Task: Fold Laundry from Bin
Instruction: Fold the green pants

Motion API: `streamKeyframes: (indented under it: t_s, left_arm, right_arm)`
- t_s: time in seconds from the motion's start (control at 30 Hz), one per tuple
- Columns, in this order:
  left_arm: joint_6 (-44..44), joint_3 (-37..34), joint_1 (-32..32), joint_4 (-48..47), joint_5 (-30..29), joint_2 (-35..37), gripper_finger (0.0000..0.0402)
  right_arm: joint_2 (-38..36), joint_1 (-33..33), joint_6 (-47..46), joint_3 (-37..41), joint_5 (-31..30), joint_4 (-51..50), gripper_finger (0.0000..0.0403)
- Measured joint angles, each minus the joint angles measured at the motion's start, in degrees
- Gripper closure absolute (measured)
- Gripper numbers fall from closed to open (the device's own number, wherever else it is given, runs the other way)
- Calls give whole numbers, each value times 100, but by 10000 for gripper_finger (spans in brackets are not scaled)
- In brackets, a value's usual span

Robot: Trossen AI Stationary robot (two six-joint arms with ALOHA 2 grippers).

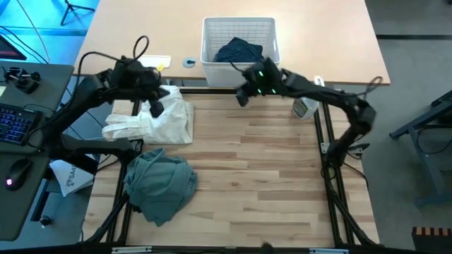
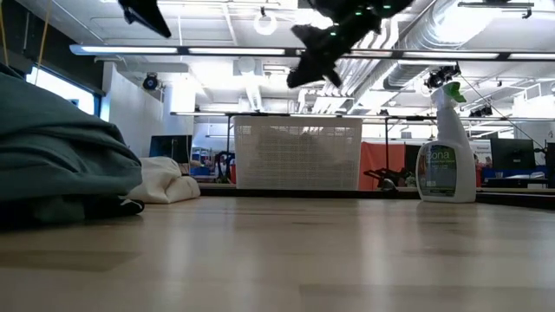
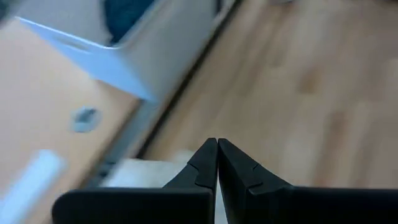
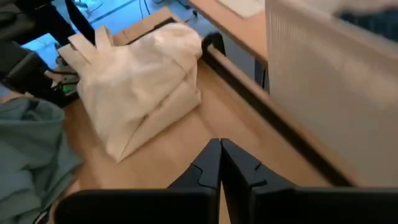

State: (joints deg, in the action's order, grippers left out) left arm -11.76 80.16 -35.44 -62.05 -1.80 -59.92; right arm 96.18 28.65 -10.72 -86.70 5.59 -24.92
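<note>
Dark fingers of the right gripper [image 1: 244,94] are pressed together on nothing, held above the tabletop's far edge just in front of the bin [image 1: 212,68]; in the low view it hangs high over the boards before the bin's lattice wall. The left gripper [image 1: 157,106] is likewise closed and empty, raised over the white cloth [image 1: 159,120] near the far-left part of the tabletop [image 1: 254,169].

The white cloth lies in a loose heap by the far-left corner, partly reaching past the left edge. A grey-green top [image 1: 160,185] is crumpled near the left edge toward the near side, just apart from the white cloth. The bin stands beyond the far edge at about its middle, with a navy dotted garment [image 1: 239,51] bunched inside. A spray bottle [image 1: 305,107] stands at the far-right corner.
</note>
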Motion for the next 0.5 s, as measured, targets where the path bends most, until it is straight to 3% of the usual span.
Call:
streamKeyframes:
  t_s: [0.23,0.4,0.5]
  left_arm:
    - [1911,1,966,-1206,1491,-316,402]
    - [2829,-121,2021,-2850,1691,-959,401]
    - [4248,-617,2640,-2538,2241,-1005,401]
  right_arm:
    - [-1360,-553,-770,2004,-126,328,398]
    - [-2024,-944,-1063,2762,-140,372,398]
    - [-2281,-1216,-1177,3137,-200,400,398]
